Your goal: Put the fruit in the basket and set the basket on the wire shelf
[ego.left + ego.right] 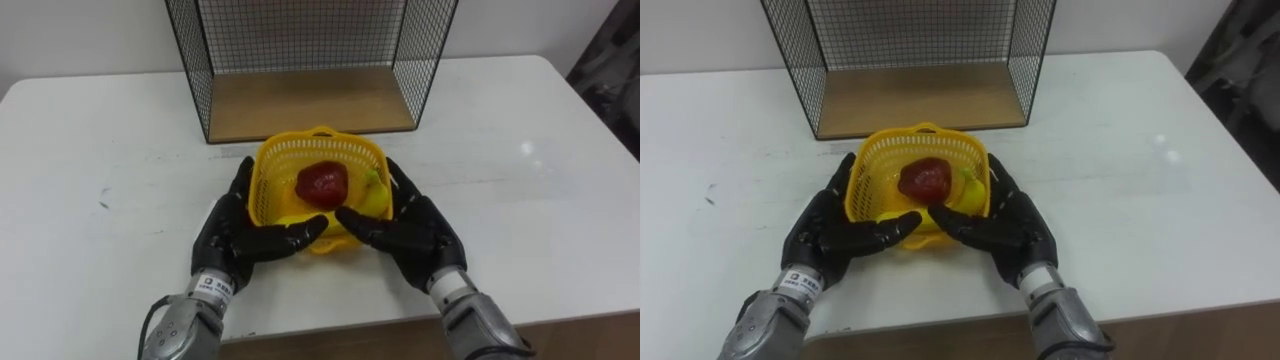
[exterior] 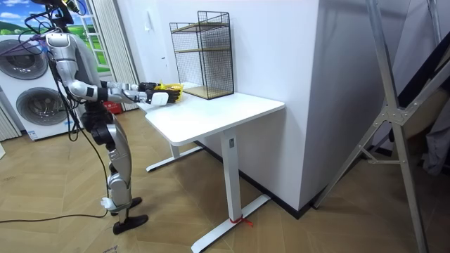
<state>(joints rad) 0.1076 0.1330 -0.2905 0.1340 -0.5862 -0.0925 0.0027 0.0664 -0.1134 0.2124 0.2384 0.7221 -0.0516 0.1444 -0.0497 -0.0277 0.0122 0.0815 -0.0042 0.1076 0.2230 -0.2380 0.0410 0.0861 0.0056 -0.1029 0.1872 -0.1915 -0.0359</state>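
A yellow plastic basket (image 1: 270, 165) stands on the white table (image 1: 90, 140), just in front of the wire shelf (image 1: 310, 105). Inside it lie a red fruit (image 1: 322, 184) and a yellow fruit (image 1: 374, 196) against its right wall. My left hand (image 1: 235, 235) lies flat along the basket's left side and my right hand (image 1: 418, 235) along its right side. Their fingers are straight and the thumbs reach across the basket's near wall. In the room view I stand at the table's long front side with both arms stretched out to the basket (image 2: 171, 90).
The wire shelf has black mesh walls (image 1: 190, 60) and a wooden bottom board, open toward me, with a second level above (image 2: 202, 49). Washing machines (image 2: 28, 105) stand behind me. A metal frame (image 2: 394, 119) stands at the room view's right.
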